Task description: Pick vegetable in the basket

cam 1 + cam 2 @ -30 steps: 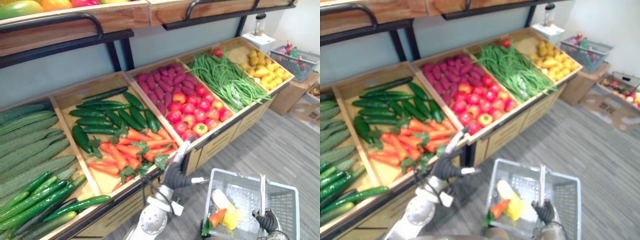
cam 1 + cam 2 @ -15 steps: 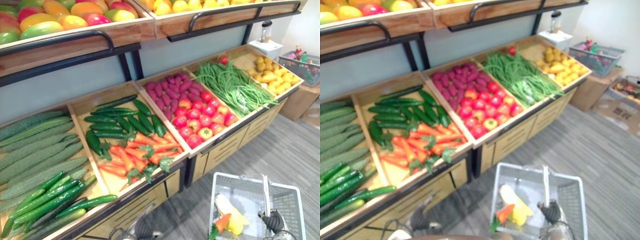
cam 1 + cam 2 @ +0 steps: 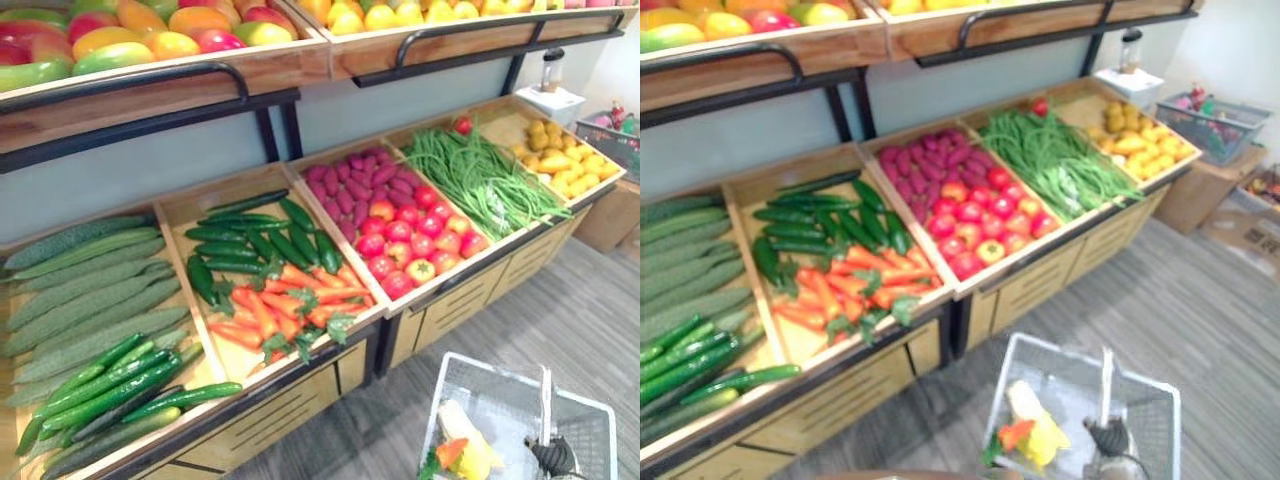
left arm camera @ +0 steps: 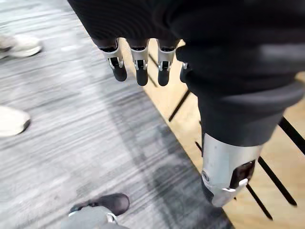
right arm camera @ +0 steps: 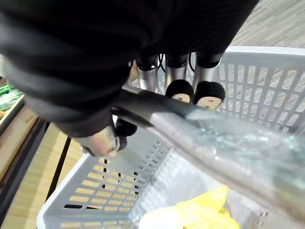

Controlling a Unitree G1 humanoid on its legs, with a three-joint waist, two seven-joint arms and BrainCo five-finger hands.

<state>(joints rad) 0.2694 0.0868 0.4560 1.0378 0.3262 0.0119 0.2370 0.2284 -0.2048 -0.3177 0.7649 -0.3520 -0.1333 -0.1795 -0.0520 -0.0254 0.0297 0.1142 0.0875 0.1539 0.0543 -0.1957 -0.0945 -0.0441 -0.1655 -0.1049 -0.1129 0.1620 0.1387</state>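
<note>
- Left hand (image 4: 139,59): a second ago it was raised at the front edge of the carrot crate. It has since dropped and now hangs low over the floor (image 4: 71,119), close beside the front panel (image 4: 167,102) of the display. Its fingers (image 4: 118,67) are straight and relaxed and hold nothing.
- View: the head camera has tilted upward over the same second, so the crates themselves have not moved.
- Reading: the left hand appears to be between picks. It has come away empty, and another reach up to the sloping surface (image 3: 190,290) is needed before anything more goes in.
- Right hand (image 5: 177,78): its fingers are curled round the handle (image 5: 157,107) of the basket (image 3: 490,385), carrying it as it did before.
- Basket contents: one carrot (image 3: 450,452) lies against a yellow vegetable (image 3: 475,462), the same load as a second ago. Both lie at the bottom, below the right fingers and not touching them.
- Stock still to pick: the carrots (image 3: 275,305) lie in their crate with the cucumbers (image 3: 250,240) just behind. They are well apart from the hanging left fingers and above them.
</note>
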